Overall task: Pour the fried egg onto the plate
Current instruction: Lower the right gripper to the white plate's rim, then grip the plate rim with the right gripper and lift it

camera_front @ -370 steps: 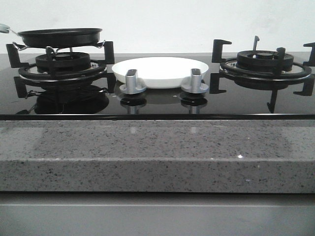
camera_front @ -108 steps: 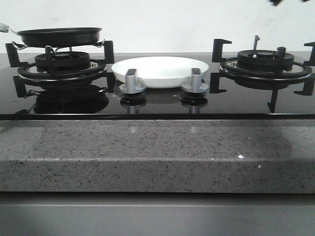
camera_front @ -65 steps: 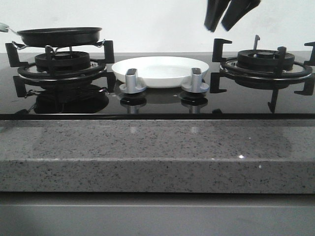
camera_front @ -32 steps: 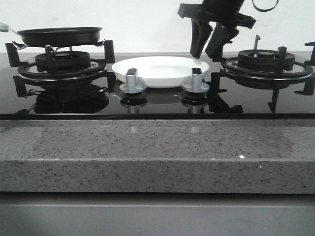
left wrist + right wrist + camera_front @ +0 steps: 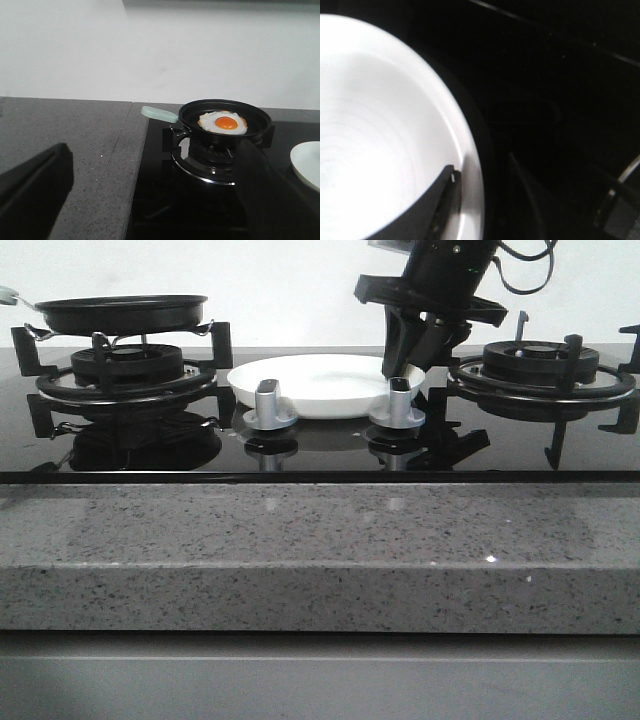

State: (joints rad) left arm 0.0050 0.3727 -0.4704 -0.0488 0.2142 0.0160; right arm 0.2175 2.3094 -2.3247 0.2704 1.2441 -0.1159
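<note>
The fried egg (image 5: pixel 223 122), white with an orange yolk, lies in the black frying pan (image 5: pixel 260 122) on the left burner. From the front only the pan (image 5: pixel 120 312) shows and the egg is hidden inside it. The white plate (image 5: pixel 320 385) sits between the burners, behind the knobs. My right gripper (image 5: pixel 408 365) is open and straddles the plate's right rim (image 5: pixel 470 150). One finger (image 5: pixel 437 207) is over the inside of the plate and the other is outside it. My left gripper (image 5: pixel 156 155) is open, well short of the pan, and holds nothing.
The pan's pale green handle (image 5: pixel 159 114) points toward the grey counter (image 5: pixel 65 135). Two silver knobs (image 5: pixel 268 405) (image 5: pixel 398 402) stand in front of the plate. The right burner grate (image 5: pixel 540 370) is close beside my right arm. The plate's edge (image 5: pixel 307 162) shows beside the pan.
My right arm came into view from the upper right and dropped onto the plate's right rim, fingers apart. Pan and plate have not moved.
</note>
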